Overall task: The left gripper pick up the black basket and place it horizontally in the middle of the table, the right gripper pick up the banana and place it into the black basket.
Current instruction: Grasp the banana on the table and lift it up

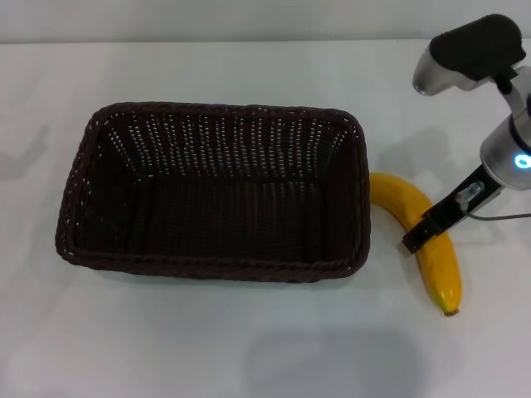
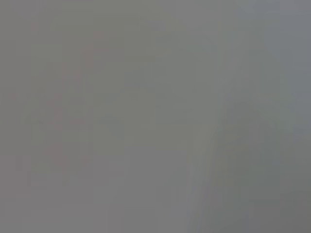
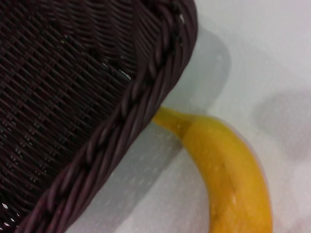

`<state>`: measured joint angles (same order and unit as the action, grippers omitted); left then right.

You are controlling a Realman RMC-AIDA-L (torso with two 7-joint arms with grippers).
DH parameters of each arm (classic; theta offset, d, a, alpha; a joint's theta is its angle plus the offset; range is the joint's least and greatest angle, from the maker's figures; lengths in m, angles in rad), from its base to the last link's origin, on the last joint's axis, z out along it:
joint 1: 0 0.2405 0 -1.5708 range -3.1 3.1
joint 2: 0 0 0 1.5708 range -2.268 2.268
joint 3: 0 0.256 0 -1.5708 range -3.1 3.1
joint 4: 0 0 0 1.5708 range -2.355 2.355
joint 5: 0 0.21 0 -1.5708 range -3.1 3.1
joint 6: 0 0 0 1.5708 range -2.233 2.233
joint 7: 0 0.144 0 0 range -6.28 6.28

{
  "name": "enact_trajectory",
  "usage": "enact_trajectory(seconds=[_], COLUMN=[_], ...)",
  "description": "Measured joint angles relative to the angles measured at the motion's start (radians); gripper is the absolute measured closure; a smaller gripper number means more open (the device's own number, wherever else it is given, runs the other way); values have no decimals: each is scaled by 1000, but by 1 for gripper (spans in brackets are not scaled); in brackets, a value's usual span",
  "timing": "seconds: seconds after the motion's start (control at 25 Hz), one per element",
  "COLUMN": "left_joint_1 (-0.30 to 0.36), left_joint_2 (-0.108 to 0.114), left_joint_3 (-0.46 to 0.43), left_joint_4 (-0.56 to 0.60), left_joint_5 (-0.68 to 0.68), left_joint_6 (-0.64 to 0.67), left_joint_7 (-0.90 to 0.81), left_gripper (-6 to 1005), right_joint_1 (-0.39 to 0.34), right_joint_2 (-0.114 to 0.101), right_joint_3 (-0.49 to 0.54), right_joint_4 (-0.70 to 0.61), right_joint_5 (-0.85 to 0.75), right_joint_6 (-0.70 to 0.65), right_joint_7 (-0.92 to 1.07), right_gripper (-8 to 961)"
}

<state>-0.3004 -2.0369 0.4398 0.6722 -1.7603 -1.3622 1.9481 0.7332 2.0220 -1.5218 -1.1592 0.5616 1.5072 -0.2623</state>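
Observation:
The black basket (image 1: 216,267) lies with its long side across the middle of the white table (image 1: 249,348), open side up and empty. The yellow banana (image 1: 437,261) lies on the table just right of the basket, its stem end close to the basket's right wall. My right gripper (image 1: 423,232) is low over the banana's middle, reaching in from the right. In the right wrist view the banana (image 3: 233,170) curves out from beside the basket's braided rim (image 3: 141,97). My left gripper is out of view; the left wrist view shows only plain grey.
The right arm's silver-and-black links (image 1: 473,58) with the blue ring light (image 1: 521,161) stand above the table's right edge. Bare white table lies in front of, behind and left of the basket.

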Motion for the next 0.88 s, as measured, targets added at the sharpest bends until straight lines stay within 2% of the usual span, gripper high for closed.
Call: enact_trajectory(seconds=[0.48,0.72,0.88], left_joint_1=[16,21,25], left_joint_2=[0,-1,-1], left_joint_3=[0,0,0], left_joint_4=[4,4,4], left_joint_5=[-8,-15,-26], left_joint_6=[0,0,0], left_joint_7=[0,0,0], left_gripper=[105,104,104], right_joint_1=[15,20,21], right_joint_2=[-3,-3,-7], right_joint_3=[-32,-45,-47], right_joint_4=[-6,-7,-8], right_joint_5=[-25,-28,-29], right_joint_6=[4,9,4], right_joint_7=[3,1,-3], right_gripper=[218,399,424])
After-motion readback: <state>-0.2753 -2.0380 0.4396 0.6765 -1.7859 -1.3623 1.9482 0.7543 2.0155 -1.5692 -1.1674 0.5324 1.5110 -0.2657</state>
